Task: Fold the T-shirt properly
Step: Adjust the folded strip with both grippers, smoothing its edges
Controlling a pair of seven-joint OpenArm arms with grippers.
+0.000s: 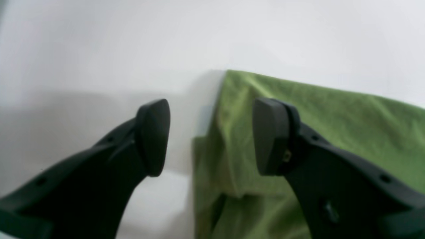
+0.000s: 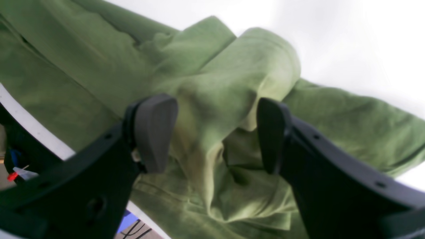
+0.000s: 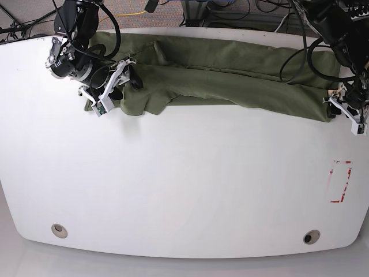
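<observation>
The olive-green T-shirt (image 3: 230, 69) lies stretched in a long, wrinkled band along the far side of the white table (image 3: 184, 184). My right gripper (image 3: 118, 86) is at the shirt's left end. In the right wrist view it (image 2: 212, 134) stands open with a bunched fold of the T-shirt (image 2: 225, 86) between its jaws. My left gripper (image 3: 344, 112) is at the shirt's right end. In the left wrist view it (image 1: 212, 136) is open well above the table, straddling the edge of the T-shirt (image 1: 332, 116), with nothing pinched.
A red tape rectangle (image 3: 340, 182) marks the table near its right edge. Two round holes (image 3: 58, 230) (image 3: 311, 236) sit near the front edge. Cables (image 3: 242, 14) and stands crowd the floor beyond the far edge.
</observation>
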